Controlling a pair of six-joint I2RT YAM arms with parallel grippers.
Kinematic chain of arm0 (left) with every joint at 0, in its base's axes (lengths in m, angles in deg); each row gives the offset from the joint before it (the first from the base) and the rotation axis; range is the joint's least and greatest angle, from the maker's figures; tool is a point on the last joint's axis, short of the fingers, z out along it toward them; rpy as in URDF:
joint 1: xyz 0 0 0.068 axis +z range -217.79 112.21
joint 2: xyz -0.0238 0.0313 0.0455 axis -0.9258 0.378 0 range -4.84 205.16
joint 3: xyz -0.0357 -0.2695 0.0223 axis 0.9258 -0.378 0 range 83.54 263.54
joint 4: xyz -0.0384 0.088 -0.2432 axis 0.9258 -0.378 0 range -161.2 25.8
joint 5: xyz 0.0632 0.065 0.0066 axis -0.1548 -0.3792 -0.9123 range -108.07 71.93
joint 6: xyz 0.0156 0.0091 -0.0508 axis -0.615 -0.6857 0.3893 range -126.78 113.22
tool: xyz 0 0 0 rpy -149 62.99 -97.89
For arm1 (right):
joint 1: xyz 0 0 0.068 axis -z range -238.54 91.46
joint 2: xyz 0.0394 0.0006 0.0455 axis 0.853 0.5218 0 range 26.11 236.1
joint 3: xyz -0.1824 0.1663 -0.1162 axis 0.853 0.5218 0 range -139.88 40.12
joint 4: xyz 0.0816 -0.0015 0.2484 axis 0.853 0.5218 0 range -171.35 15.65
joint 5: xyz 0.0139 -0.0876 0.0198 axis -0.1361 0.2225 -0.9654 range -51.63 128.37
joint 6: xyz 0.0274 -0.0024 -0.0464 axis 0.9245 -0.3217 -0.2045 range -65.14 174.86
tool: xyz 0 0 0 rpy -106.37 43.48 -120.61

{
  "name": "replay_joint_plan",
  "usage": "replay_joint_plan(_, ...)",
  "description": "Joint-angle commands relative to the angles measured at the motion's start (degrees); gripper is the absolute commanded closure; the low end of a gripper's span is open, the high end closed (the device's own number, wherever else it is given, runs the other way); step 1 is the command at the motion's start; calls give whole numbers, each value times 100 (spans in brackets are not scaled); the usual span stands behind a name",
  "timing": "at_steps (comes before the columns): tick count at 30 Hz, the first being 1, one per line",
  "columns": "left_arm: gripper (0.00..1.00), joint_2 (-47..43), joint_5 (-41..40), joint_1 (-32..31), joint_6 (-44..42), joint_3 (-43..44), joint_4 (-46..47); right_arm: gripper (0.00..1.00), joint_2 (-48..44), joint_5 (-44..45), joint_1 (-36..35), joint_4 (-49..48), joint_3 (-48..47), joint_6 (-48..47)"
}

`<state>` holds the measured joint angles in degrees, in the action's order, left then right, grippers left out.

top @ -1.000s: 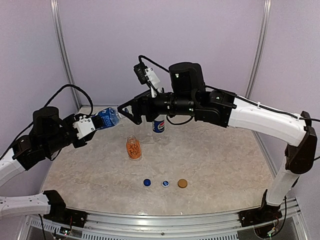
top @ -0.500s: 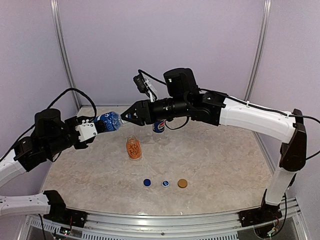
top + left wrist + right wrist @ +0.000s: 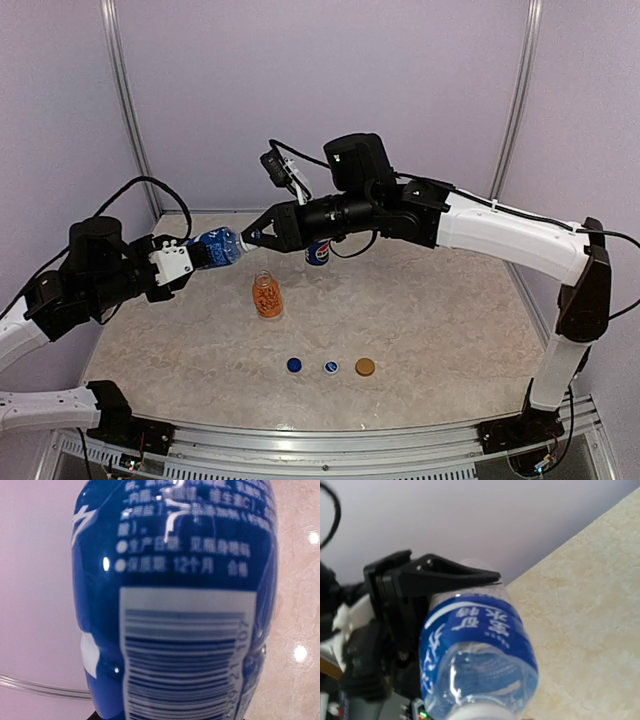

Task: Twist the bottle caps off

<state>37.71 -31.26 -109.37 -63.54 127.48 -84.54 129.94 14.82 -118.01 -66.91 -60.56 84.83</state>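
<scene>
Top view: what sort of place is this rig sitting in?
Probably a lab robot test booth: plain lilac wall panels with metal uprights enclose a marble-patterned table, and an aluminium rail runs along its near edge.

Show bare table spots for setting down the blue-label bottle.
Widest: the table right of the Pepsi bottle and the three caps. Also the near-left patch, left of the orange bottle. Crowded: the middle, from Pepsi bottle down to caps.
</scene>
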Motion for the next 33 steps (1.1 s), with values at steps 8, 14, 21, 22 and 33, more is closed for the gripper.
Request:
replay_joint_plan(8, 72, -243, 3358, -67, 919, 1220, -3539, 100, -18, 2351, -1836, 1190, 4, -5072)
replay_joint_plan(14, 72, -149, 3598, -102, 665, 1371, -4187, 100, -74, 4924, -2678, 620, 656, -7801)
replay_joint_plan(21, 72, -203, 3599, -130, 547, 1259, -4202, 100, -299, 6465, -3183, -3008, 2351, -11808)
replay_joint_plan(22, 72, -235, 3594, -131, 558, 1227, -4195, 100, -251, 6491, -3197, -3221, 2347, -11942)
replay_joint_plan(33, 72, -374, 3078, -137, 909, 996, -3668, 1, -304, 6887, -3212, -4601, 2621, -11818)
